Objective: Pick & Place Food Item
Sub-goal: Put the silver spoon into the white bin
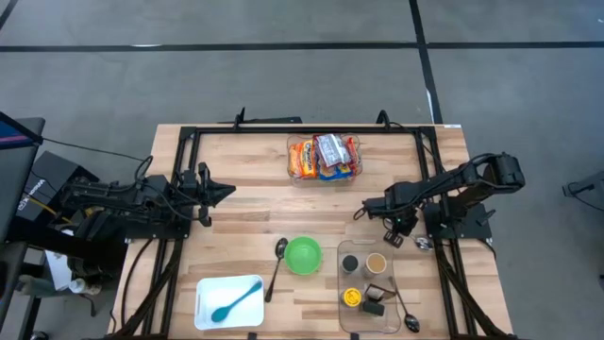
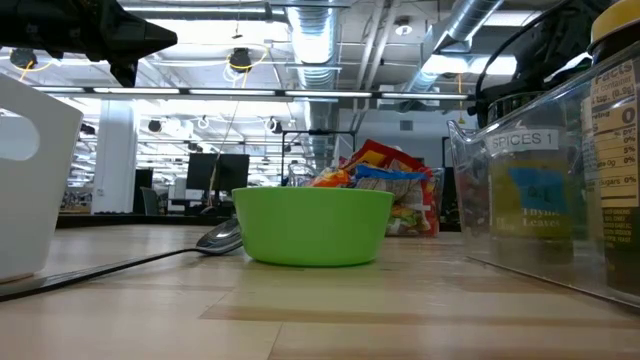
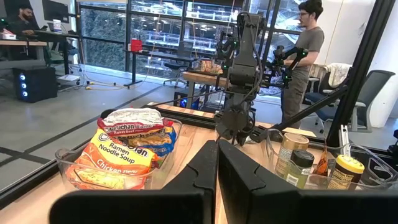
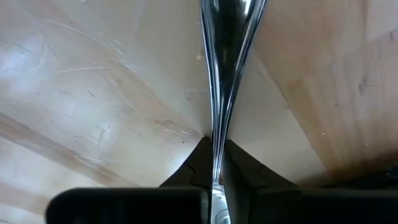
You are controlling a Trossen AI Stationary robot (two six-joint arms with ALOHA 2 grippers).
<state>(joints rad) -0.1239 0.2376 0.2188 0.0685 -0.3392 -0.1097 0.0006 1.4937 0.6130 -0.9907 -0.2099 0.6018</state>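
The food items are ramen packets (image 1: 324,157) (image 3: 127,146) lying in a clear bin (image 1: 294,174) at the table's far middle. No gripper touches them. My right gripper (image 4: 213,149) (image 1: 395,236) points steeply down at the table's right side, between the bin and the spice tray. It is shut on a shiny metal utensil (image 4: 225,56). My left gripper (image 3: 217,177) (image 1: 226,192) waits at the left, level, shut and holding nothing. In the left wrist view the right arm (image 3: 239,68) stands ahead of it. My right gripper pinches the utensil's narrow handle (image 4: 215,124) between its two fingers. They come from above, slanting down, and lie in line with the handle. The handle runs away from the fingertips and widens over the wooden tabletop. Whether the utensil rests on the wood I cannot tell.
A green bowl (image 1: 303,255) with a spoon (image 1: 279,253) beside it sits at the near middle. A white tray (image 1: 203,312) holds a blue spoon. A clear spice tray (image 1: 342,283) with jars stands near the right arm. A person (image 3: 305,56) stands beyond the table.
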